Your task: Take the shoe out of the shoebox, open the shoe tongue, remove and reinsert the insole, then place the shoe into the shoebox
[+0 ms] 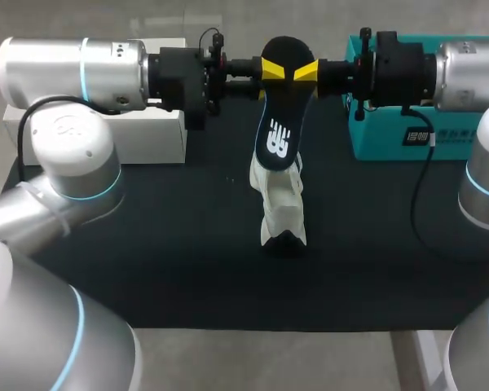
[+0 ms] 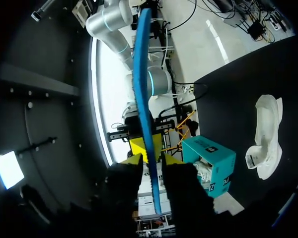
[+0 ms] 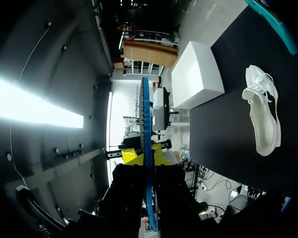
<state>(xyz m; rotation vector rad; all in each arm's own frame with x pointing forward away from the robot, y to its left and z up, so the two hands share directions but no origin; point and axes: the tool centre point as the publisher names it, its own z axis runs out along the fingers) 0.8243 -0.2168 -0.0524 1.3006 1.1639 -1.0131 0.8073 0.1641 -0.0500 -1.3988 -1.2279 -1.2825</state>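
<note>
The left gripper (image 1: 272,70) and the right gripper (image 1: 305,72) meet over the back middle of the table. Each pinches the same end of the insole (image 1: 279,122) between its yellow tips, one from either side. The insole is dark on top and blue underneath. In the head view its free end overlaps the white shoe (image 1: 282,204), which lies on the black mat (image 1: 163,244), clear of both grippers. The teal shoebox (image 1: 391,138) stands at the back right, and a white box (image 1: 151,134) at the back left.
</note>
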